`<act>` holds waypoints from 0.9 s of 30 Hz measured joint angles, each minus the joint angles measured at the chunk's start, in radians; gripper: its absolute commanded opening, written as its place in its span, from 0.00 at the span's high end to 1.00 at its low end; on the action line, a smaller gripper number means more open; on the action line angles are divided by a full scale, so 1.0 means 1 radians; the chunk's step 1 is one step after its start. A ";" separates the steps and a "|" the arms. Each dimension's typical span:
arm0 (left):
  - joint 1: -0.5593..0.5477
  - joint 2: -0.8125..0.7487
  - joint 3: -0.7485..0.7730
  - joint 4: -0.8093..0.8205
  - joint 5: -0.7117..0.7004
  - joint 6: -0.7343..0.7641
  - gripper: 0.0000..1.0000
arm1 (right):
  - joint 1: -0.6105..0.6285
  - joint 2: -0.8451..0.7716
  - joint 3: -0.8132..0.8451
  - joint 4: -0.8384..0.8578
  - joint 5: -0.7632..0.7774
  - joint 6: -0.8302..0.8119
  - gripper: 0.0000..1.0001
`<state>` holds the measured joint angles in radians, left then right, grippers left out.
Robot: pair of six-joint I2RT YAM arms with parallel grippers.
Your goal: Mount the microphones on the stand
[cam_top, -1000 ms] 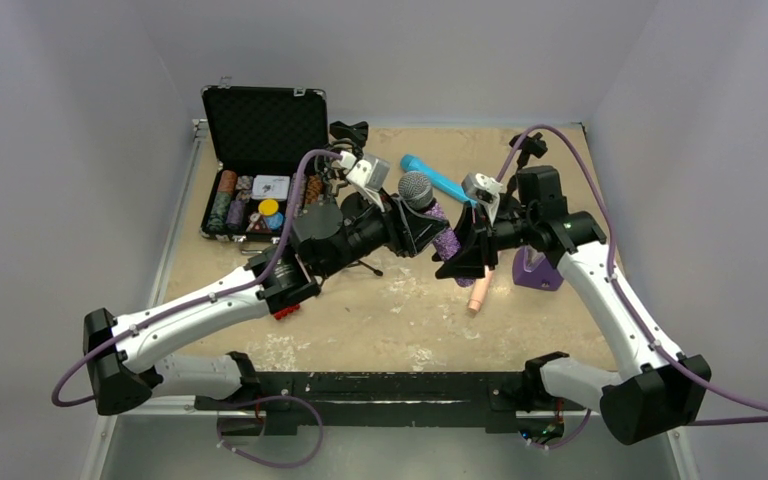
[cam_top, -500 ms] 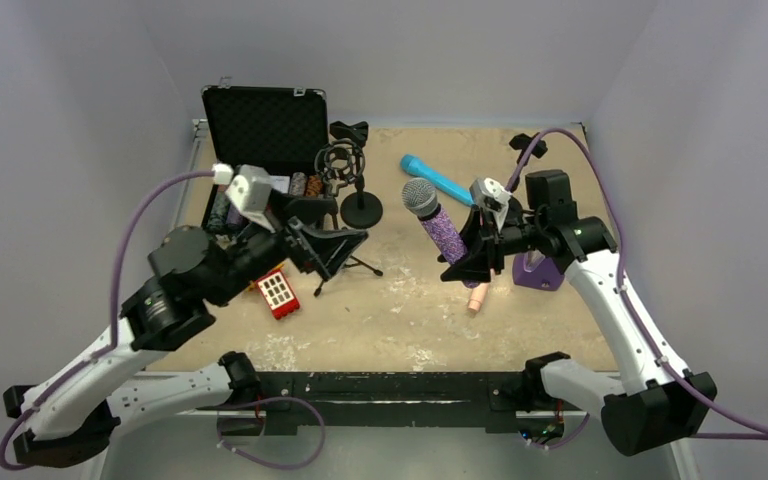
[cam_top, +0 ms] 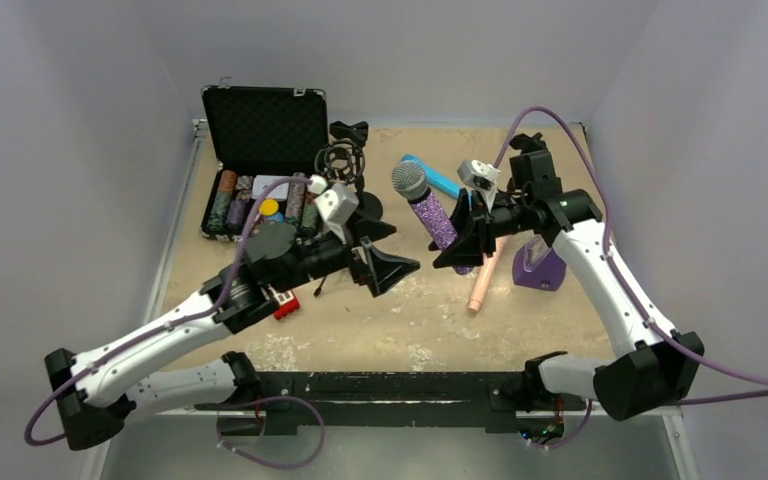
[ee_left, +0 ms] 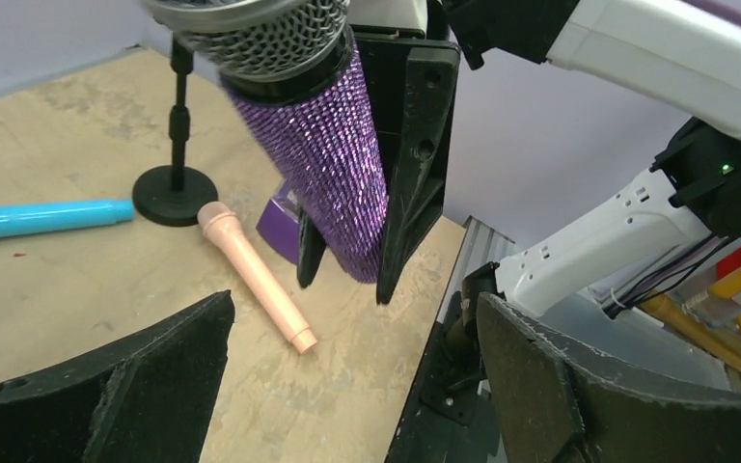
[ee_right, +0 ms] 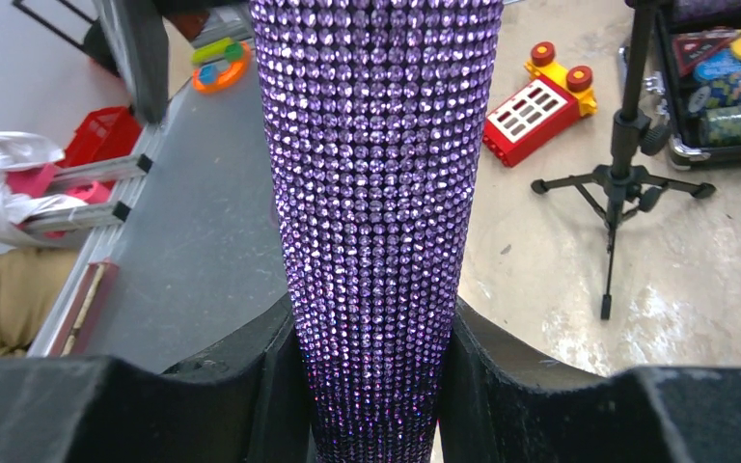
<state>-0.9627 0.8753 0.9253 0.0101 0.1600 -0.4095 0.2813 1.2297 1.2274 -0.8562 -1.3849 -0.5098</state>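
Top view: right gripper [cam_top: 465,245] clenched on the purple microphone [cam_top: 430,215], held tilted above the bench [cam_top: 410,320]. Left gripper [cam_top: 388,250] released and empty, just beside it.

Left wrist view: pink microphone [ee_left: 256,280] and blue microphone [ee_left: 39,217] lie flat near the round-base stand [ee_left: 176,183].

Right wrist view: handle pinched squarely (tripod stand [ee_right: 622,183] beyond).

Recommendation: hold firm and align the handle with the stand's holder before pressing.

Bench sandy and scuffed, enclosed by plain pale walls.

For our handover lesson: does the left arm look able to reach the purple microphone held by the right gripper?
Probably yes. The open left gripper faces the purple microphone with nothing between them, and the microphone's body shows bare beside the right gripper.
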 measured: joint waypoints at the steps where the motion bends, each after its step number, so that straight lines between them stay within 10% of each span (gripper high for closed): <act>1: 0.000 0.053 0.009 0.037 0.018 0.000 0.01 | 0.010 0.023 0.022 -0.014 -0.003 -0.009 1.00; 21: -0.002 0.267 0.035 0.436 -0.087 -0.109 0.27 | 0.059 0.039 0.025 -0.046 -0.048 -0.020 1.00; 24: -0.002 0.286 0.035 0.468 -0.087 -0.129 0.50 | 0.061 0.039 0.025 -0.044 -0.048 -0.016 1.00; 27: -0.004 0.306 0.035 0.494 -0.076 -0.155 1.00 | 0.062 0.040 0.022 -0.040 -0.041 -0.012 0.86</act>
<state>-0.9668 1.1816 0.9604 0.5037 0.0841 -0.5644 0.3431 1.2694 1.2495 -0.8963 -1.4258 -0.5220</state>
